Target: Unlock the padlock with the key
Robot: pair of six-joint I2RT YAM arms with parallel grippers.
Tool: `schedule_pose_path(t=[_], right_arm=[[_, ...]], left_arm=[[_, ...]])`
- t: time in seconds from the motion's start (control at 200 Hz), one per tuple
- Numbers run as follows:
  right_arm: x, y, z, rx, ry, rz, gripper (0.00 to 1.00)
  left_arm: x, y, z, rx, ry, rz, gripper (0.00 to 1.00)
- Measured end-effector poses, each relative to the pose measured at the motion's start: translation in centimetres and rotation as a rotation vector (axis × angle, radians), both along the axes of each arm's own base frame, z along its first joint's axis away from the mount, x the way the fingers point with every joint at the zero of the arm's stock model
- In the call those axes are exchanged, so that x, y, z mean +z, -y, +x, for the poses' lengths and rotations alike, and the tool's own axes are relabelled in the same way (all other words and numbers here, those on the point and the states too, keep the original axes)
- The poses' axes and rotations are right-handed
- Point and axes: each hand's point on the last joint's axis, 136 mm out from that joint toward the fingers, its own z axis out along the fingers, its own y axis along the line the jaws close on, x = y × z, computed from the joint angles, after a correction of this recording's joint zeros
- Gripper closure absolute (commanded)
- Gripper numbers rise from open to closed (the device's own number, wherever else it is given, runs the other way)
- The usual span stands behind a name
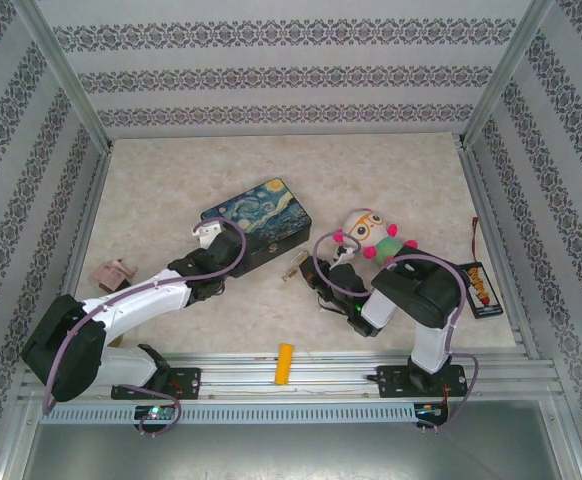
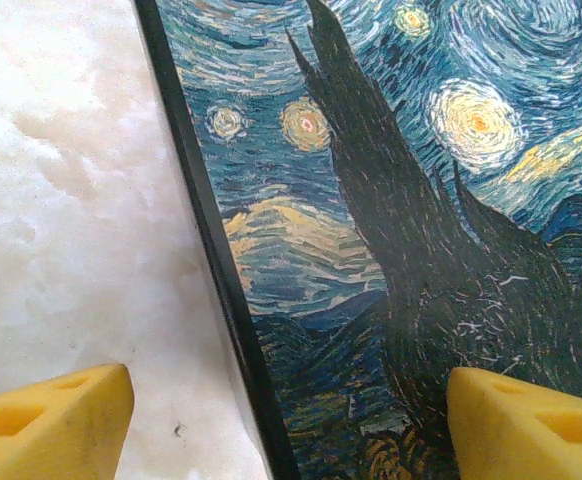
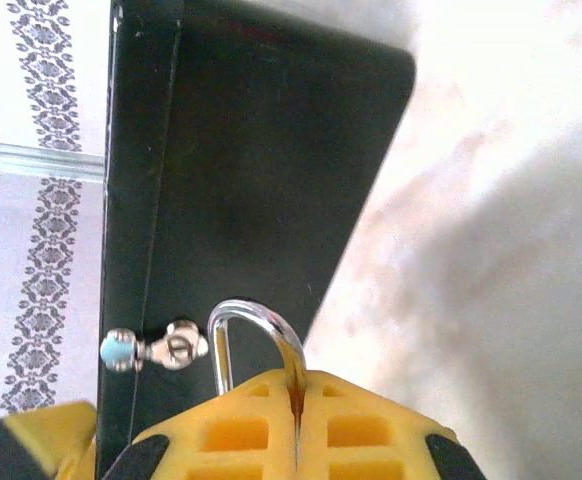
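The tabletop (image 1: 171, 180) is a pale, marbled beige with a smooth, faintly mottled surface, boxed in by walls papered with grey patterned stripes. Near its middle lies a flat rectangular tin (image 1: 261, 222) with rounded corners, its lid printed with a swirling blue and yellow night sky and a dark cypress.

The left gripper (image 1: 209, 236) hangs at the tin's left end. In the left wrist view the left gripper (image 2: 291, 435) stands open. Its wedge-shaped yellow fingertips (image 2: 56, 420) have triangular hollows and sit wide apart, one over bare tabletop (image 2: 61, 180) and the other over the painted lid (image 2: 431, 180), with the tin's thin black rim running between them.

The right gripper (image 1: 309, 268) sits just off the tin's right front corner. It is clamped on the padlock (image 1: 294, 264), which is held just beside the tin, near the tabletop. In the right wrist view the right gripper (image 3: 296, 425) has its ribbed yellow pads pressed flat together. The padlock's polished silvery U-shaped shackle (image 3: 243, 307) arches out above them, and a thin brass-coloured sliver shows in the seam. Behind it is the tin's plain, matte black side (image 3: 261, 170), which carries a small silvery clasp (image 3: 171, 345) tipped with a pale blue bead.

A soft plush doll (image 1: 369, 232) with pink limbs lies to the right of the tin. A slim orange-yellow block (image 1: 285, 363) rests by the near rail.
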Motion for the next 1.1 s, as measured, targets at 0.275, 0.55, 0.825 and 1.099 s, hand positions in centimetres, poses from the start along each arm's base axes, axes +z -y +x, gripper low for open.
schedule_pose_path(t=[0.275, 0.55, 0.825, 1.099], right_arm=[[0.6, 0.9, -2.1, 0.032, 0.004, -0.051, 1.00], [3.6, -0.5, -3.3, 0.189, 0.011, -0.190, 1.00], [9.3, 0.3, -4.3, 0.312, 0.074, -0.351, 1.00], [7.3, 2.0, -5.9, 0.398, 0.004, -0.444, 1.00]], left_arm=[[0.3, -3.0, 0.7, 0.065, 0.008, 0.025, 0.22], [0.6, -7.2, 0.9, 0.126, -0.002, 0.073, 0.19], [0.9, -8.3, 2.2, 0.114, -0.016, 0.086, 0.13], [1.4, -7.6, 6.4, 0.083, 0.003, 0.002, 0.22]])
